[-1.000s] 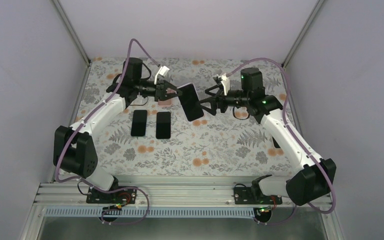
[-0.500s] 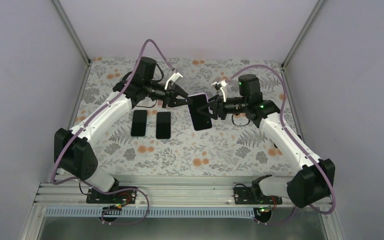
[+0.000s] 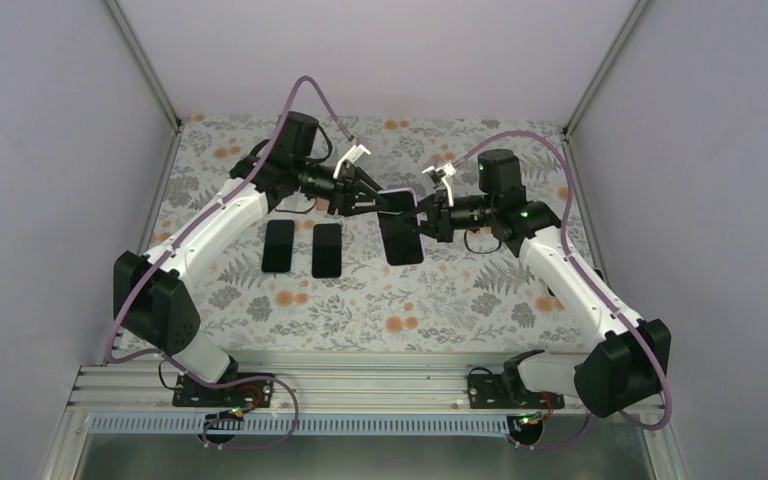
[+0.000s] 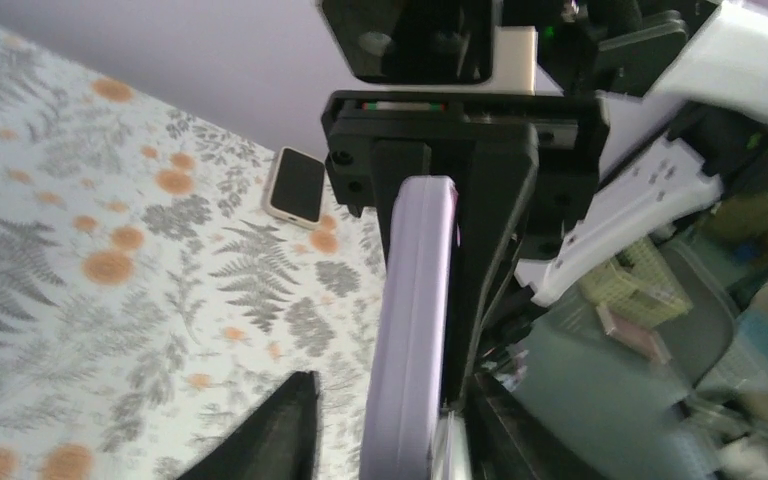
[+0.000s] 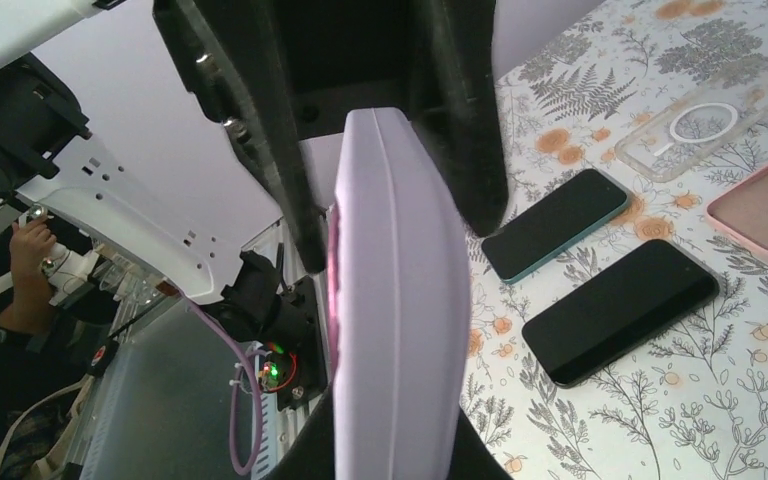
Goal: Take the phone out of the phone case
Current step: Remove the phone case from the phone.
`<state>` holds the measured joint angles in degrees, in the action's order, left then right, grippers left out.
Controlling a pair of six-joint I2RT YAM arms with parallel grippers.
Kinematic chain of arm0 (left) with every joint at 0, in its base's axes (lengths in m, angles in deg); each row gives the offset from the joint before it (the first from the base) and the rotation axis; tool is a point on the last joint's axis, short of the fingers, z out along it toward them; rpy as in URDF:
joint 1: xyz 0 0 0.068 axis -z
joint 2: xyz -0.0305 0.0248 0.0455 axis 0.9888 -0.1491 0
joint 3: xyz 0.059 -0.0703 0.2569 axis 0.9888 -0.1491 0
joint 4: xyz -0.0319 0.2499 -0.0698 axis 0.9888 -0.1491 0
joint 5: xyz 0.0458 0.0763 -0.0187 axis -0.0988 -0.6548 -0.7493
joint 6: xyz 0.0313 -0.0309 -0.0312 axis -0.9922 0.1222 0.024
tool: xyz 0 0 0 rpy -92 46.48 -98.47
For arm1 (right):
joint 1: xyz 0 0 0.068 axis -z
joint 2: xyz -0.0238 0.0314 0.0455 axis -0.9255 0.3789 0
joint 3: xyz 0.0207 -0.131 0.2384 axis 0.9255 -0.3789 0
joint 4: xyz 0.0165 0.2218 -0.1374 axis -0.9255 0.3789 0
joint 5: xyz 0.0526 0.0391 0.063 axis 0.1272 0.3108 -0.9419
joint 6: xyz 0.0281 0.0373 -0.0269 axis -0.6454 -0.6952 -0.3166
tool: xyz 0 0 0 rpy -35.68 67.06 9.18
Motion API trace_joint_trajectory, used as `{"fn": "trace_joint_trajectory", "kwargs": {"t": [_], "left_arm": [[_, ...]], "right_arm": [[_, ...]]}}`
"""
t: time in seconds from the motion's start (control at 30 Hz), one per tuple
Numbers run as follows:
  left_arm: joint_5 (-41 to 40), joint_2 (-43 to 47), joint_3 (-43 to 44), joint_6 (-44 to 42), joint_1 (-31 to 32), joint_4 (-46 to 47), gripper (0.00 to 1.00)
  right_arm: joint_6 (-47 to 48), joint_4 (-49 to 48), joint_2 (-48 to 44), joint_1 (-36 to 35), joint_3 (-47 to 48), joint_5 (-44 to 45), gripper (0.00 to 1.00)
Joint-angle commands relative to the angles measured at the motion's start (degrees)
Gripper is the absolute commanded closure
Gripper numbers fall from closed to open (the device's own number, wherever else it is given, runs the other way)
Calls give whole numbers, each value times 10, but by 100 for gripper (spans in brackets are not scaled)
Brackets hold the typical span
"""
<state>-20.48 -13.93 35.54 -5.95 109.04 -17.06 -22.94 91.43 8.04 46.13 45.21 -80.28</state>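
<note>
Counting first: two arms, two tools, and one lilac phone case [image 5: 390, 300] with the phone [image 3: 401, 238] inside, held in the air between the tools above the floral counter [image 3: 460, 300]. On the counter lie a teal-edged phone [image 5: 555, 225] and a black-edged phone [image 5: 620, 310] side by side, one clear case [image 5: 720, 125], one pink case [image 5: 765, 200], and one pale-rimmed device [image 4: 297, 185] well apart. The right tool [image 3: 418, 215] is clamped tight on one end of the phone case. The left tool [image 3: 382, 200] straddles the other end, slightly parted, one finger [image 4: 270, 440] clear of it. A second ago the left tool alone gripped it and the right stood wide open, not touching.
</note>
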Motion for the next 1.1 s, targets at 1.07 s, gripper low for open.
{"fn": "trace_joint_trajectory", "kwargs": {"t": [1.07], "left_arm": [[-35, 87, -36, 135, 38, 168, 38]], "right_arm": [[-461, -432, -39, 118, 55, -89, 96]]}}
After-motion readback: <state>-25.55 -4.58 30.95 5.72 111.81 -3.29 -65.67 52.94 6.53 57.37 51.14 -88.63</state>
